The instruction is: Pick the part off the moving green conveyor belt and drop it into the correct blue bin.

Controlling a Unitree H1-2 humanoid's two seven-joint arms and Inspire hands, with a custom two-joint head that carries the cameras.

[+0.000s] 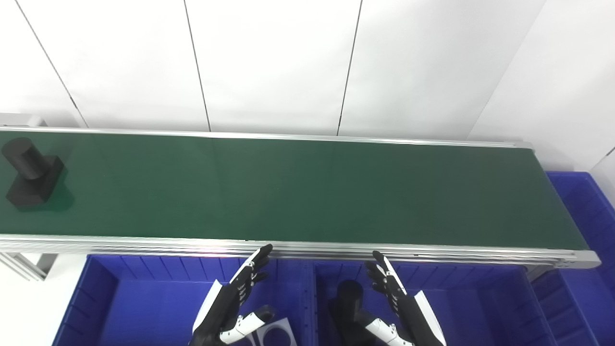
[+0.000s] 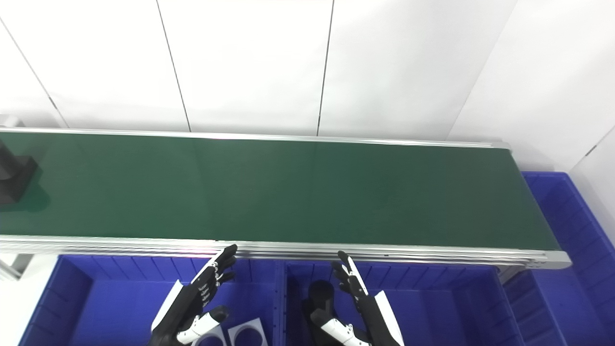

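A black part (image 1: 31, 172), a cylinder standing on a square block, rides at the far left end of the green conveyor belt (image 1: 307, 187); the right eye view cuts off its left side. Below the belt's near rail, my left hand (image 1: 235, 300) hovers open over the left blue bin (image 1: 144, 298), fingers stretched toward the belt. Over the middle blue bin (image 1: 471, 302) my right hand (image 1: 399, 302) is open too. Neither hand holds anything, and both are far from the part.
The left bin holds flat grey-white plates with round holes (image 1: 271, 334). A black cylinder part (image 1: 348, 305) stands in the middle bin beside my right hand. A third blue bin (image 1: 584, 226) sits past the belt's right end. A white panelled wall runs behind.
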